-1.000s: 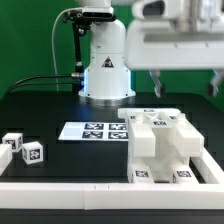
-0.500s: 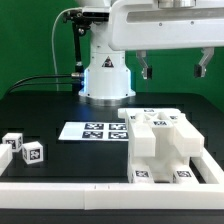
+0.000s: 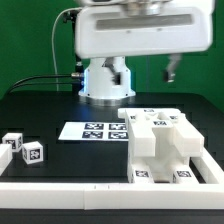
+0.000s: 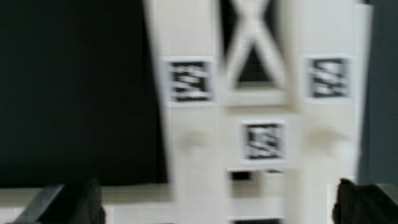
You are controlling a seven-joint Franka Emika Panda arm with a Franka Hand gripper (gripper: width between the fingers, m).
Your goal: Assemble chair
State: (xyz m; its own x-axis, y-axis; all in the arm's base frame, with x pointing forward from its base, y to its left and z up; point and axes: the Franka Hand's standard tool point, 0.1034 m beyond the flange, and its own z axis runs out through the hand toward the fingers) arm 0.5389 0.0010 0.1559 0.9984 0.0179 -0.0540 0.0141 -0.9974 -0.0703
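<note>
The chair (image 3: 160,145) is a white blocky structure with black-and-white tags, standing at the exterior view's right on the black table. Two small white tagged blocks (image 3: 12,142) (image 3: 33,153) lie apart from it at the exterior view's left. My gripper hangs high above the table with its wide white hand filling the top of that view. Two dark fingers show below the hand. In the wrist view my gripper (image 4: 221,205) is open, and the chair's tagged white panel (image 4: 240,100) lies well below it. Nothing is held.
The marker board (image 3: 95,130) lies flat between the loose blocks and the chair. A white border rail (image 3: 70,185) runs along the table's front edge. The robot's white base (image 3: 105,80) stands at the back.
The gripper hand has moved toward the exterior view's left and looms larger and higher in that view. The jaws have stayed open. The parts on the table have not moved.
</note>
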